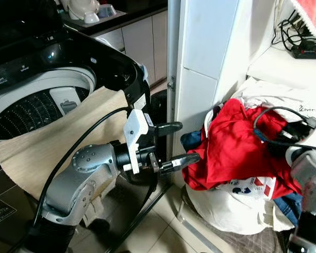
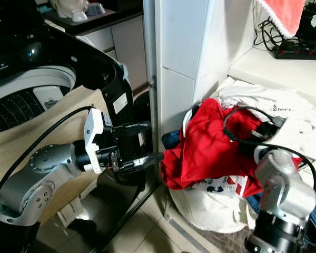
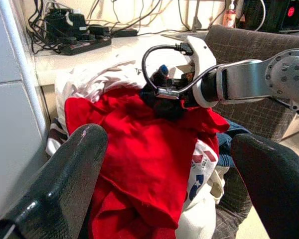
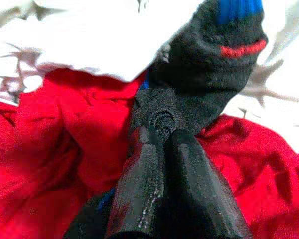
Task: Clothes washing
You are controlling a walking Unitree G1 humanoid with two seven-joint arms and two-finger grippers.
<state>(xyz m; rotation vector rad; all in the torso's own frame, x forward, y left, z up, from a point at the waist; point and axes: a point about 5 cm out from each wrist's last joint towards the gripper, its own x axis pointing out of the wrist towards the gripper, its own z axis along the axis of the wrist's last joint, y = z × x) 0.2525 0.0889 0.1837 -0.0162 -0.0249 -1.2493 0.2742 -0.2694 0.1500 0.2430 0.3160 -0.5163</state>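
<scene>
A dark knitted sock is clamped by the right gripper atop a red cotton garment; at nine o'clock, the left gripper is held spread apart.

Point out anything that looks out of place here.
A beige cloth hangs over the washer rim, half out of the drum. The laundry pile spills over its white bag. The right gripper is shut on a dark sock.

Soft indoor light is filling the head views, sharp and clear. Glare is shining on the washing machine lid at upper left. The right wrist view is looking blurry, too close up.
</scene>
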